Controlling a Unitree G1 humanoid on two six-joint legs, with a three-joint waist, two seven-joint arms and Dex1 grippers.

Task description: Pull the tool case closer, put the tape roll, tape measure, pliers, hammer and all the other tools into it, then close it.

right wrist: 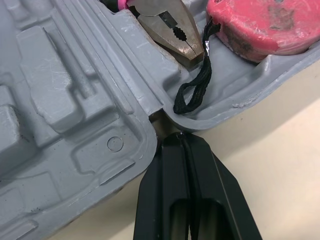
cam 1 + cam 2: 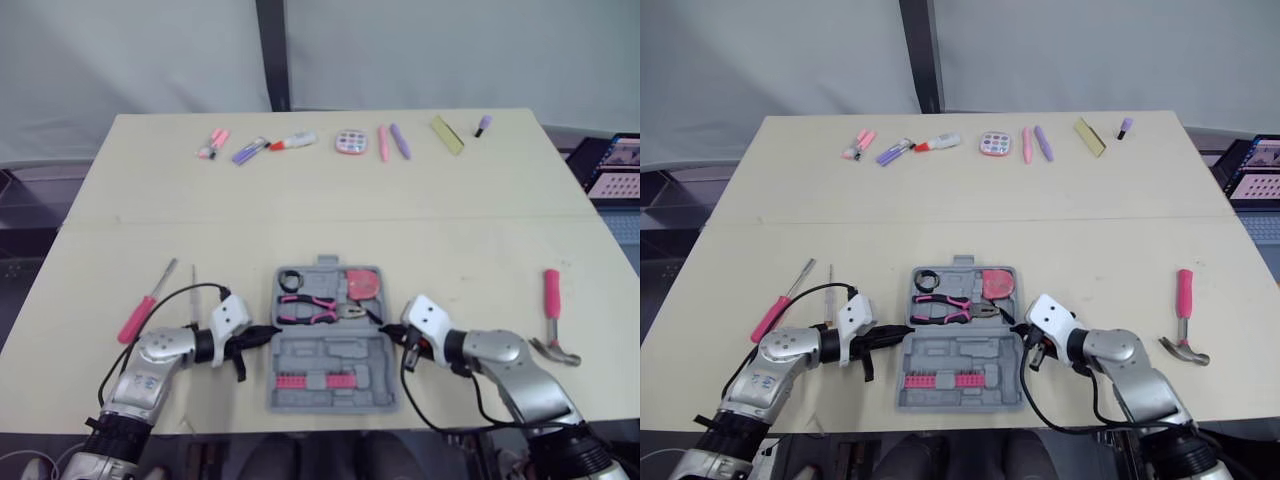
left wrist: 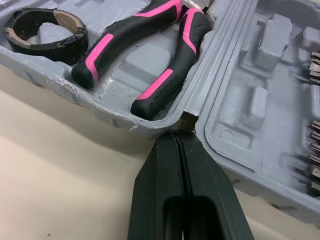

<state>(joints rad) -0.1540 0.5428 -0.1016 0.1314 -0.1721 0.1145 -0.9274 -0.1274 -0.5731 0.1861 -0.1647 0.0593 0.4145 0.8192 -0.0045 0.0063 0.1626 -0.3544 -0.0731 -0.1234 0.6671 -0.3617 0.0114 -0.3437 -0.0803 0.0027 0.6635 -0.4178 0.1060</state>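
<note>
1. Left gripper [image 3: 176, 135] pinched closed, tips at the hinge of the open tool case [image 2: 330, 355]
2. Right gripper [image 1: 180, 136] likewise closed, at the hinge's other end
3. Pliers [image 2: 308, 308], tape roll [image 2: 290, 279], tape measure [image 2: 362, 283] inside; hammer [image 2: 552, 310] well right

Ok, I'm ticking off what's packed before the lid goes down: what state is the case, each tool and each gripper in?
Tool case: open, both halves flat.
Tape roll: in the case.
Pliers: in the case.
Tape measure: in the case.
Hammer: out, on the table.
Pink screwdriver: out, on the table.
Left gripper: shut, tip at the case's hinge.
Right gripper: shut, tip at the hinge.
</note>
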